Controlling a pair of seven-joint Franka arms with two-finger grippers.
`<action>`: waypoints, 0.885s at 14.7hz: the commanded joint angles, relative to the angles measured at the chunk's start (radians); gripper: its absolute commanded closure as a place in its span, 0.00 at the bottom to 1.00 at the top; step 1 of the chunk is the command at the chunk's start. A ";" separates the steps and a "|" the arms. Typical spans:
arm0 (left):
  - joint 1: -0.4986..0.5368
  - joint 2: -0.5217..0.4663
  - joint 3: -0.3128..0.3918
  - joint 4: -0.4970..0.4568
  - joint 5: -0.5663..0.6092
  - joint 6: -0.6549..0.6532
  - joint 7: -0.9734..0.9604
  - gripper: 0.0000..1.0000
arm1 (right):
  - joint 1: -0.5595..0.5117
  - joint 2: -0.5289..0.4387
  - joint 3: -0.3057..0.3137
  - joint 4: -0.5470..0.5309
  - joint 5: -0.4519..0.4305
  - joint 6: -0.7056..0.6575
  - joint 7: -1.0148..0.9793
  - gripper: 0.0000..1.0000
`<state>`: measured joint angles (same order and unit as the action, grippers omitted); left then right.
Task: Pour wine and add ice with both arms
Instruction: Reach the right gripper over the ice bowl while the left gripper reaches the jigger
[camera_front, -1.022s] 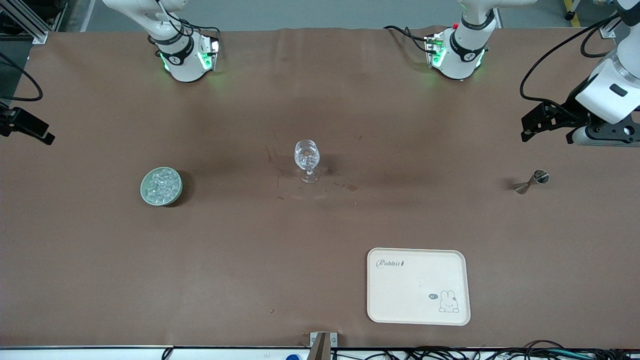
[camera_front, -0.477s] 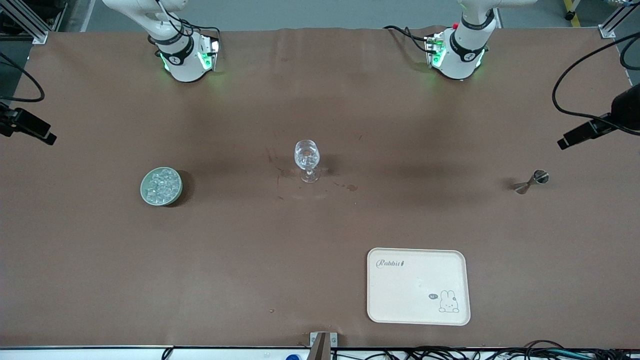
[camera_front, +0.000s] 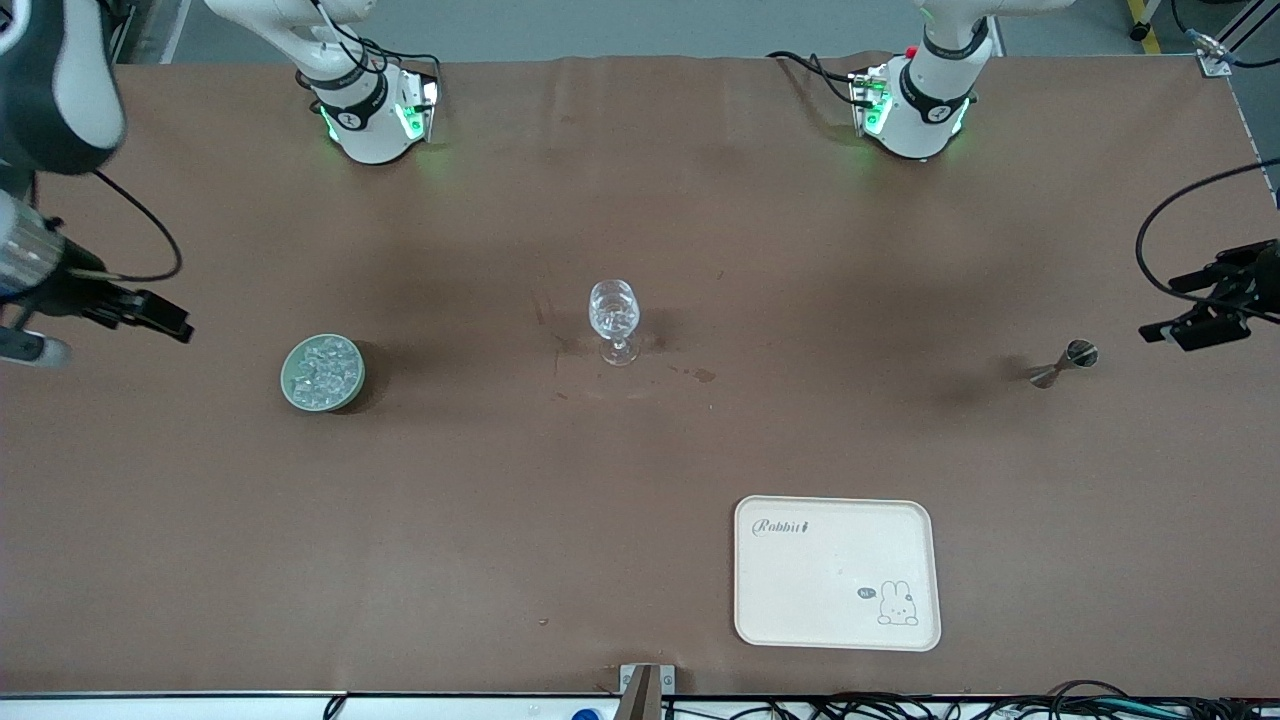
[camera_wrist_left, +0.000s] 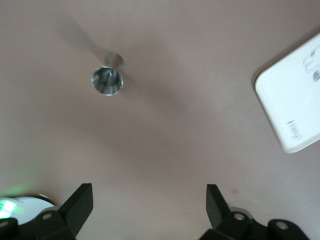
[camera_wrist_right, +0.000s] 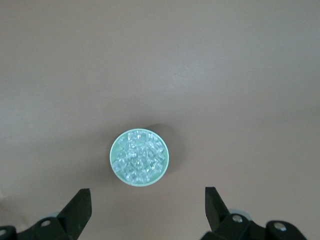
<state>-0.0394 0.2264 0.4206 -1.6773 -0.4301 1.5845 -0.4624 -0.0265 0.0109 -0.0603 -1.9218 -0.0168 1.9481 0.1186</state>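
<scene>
The ice (camera_front: 325, 368) is a heap of clear chunks in a pale green bowl (camera_front: 285, 381) toward the right arm's end of the table. A stemmed glass (camera_front: 613, 320) stands upright mid-table. A metal jigger (camera_front: 1062, 365) stands toward the left arm's end. My right gripper (camera_front: 150, 312) hovers open and empty over the table beside the bowl; its wrist view shows the ice (camera_wrist_right: 140, 156), the bowl's rim (camera_wrist_right: 112, 159) and the gripper (camera_wrist_right: 147, 205). My left gripper (camera_front: 1200, 310) hovers open and empty over the table's edge near the jigger (camera_wrist_left: 107, 80); its wrist view also shows the gripper (camera_wrist_left: 148, 205).
A cream tray (camera_front: 838, 572) with a rabbit drawing lies nearer the front camera than the glass, toward the left arm's end; its corner shows in the left wrist view (camera_wrist_left: 295, 100). Small dark stains (camera_front: 703, 375) mark the brown table near the glass.
My right gripper has moved in from its table end toward the bowl. My left gripper has swung out toward its table end and come down beside the jigger.
</scene>
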 joint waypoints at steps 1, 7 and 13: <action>-0.010 0.108 0.119 0.040 -0.174 -0.020 -0.070 0.00 | 0.020 -0.009 -0.001 -0.152 0.012 0.156 -0.005 0.00; -0.045 0.200 0.127 0.111 -0.263 -0.018 -0.225 0.00 | 0.050 0.070 -0.001 -0.338 0.011 0.455 -0.005 0.00; 0.003 0.313 0.245 0.111 -0.460 -0.098 -0.208 0.00 | 0.048 0.165 -0.003 -0.342 0.008 0.512 -0.010 0.08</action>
<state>-0.0588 0.4721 0.5896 -1.5887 -0.7905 1.5490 -0.6913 0.0223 0.1664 -0.0603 -2.2512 -0.0168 2.4420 0.1187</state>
